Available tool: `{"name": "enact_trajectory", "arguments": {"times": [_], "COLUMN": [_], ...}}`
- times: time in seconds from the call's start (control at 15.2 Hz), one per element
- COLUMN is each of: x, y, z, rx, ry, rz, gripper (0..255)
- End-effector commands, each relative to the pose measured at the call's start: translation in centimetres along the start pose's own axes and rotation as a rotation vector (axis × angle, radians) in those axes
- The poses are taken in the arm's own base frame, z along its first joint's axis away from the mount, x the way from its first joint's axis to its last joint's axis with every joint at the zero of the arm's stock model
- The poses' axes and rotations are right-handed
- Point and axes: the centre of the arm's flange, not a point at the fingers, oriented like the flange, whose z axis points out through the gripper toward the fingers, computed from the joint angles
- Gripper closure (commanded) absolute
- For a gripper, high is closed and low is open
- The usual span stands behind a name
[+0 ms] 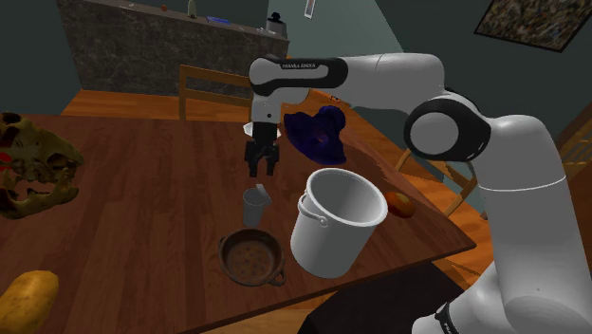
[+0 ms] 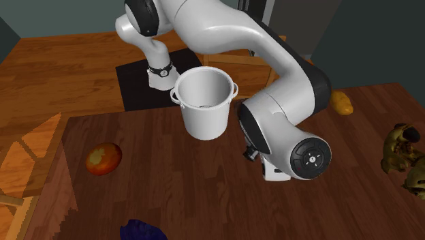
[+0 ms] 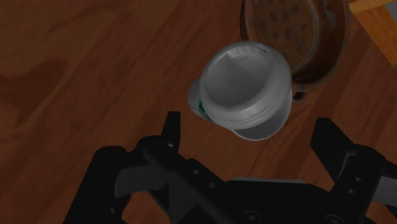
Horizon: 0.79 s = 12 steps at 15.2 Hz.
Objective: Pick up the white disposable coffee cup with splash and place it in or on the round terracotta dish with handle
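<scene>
The pale grey-white lidded coffee cup [image 1: 254, 205] stands upright on the wooden table [image 1: 142, 209]. Just toward the table's front edge from it sits the round brown dish [image 1: 251, 258], with a small handle on its rim. My black gripper [image 1: 263, 172] hangs directly above the cup, pointing down, a short gap over the lid. In the wrist view the cup's lid [image 3: 245, 89] lies ahead between my open gripper [image 3: 251, 132] fingers, untouched, and the dish [image 3: 296, 35] lies just beyond the cup.
A large white pot [image 1: 334, 223] stands close to the dish on the shoulder view's right. A blue cloth [image 1: 318, 133], an apple [image 1: 402, 204], a skull-like figure [image 1: 28, 161] and a yellow lump [image 1: 24, 299] also rest on the table. Chairs stand behind it.
</scene>
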Motion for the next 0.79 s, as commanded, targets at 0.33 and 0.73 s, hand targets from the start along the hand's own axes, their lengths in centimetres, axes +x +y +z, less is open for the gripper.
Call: {"name": "enact_trajectory", "arguments": {"times": [0.33, 0.73], "x": [0.6, 0.6], "y": [-0.1, -0.1], "z": [3.8, 4.1], "rx": [0.004, 0.004], "ry": [-0.005, -0.005], "rz": [-0.003, -0.003], "gripper": [0, 0]}}
